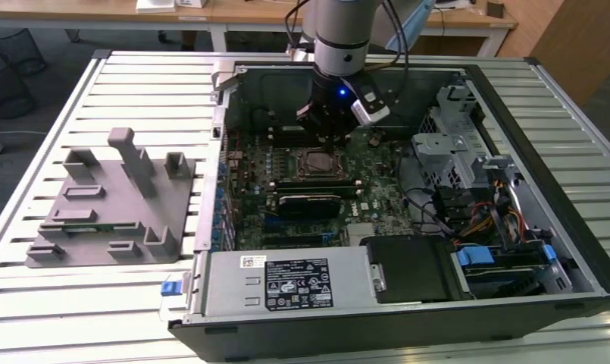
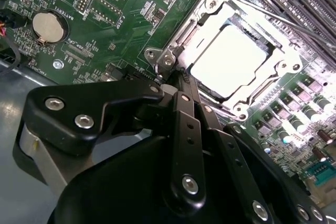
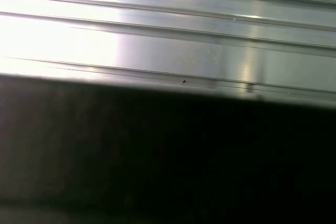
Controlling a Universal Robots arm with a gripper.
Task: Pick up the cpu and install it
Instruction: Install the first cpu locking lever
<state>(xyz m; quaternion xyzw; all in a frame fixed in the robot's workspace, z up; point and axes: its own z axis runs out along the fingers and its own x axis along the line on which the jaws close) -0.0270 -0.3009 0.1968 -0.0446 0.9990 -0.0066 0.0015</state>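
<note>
CPU [image 2: 228,61] sits pale and flat in the motherboard socket [image 2: 286,66], frame open around it. Gripper [image 2: 185,77] hovers just beside it, fingers clenched together, holding nothing; seating looks done, latching remains.

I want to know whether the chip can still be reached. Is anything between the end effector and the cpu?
Nothing visible is. In the second wrist view the cpu lies bare in its socket frame on the motherboard, and the end effector ends right at the frame's edge beside it.
</note>
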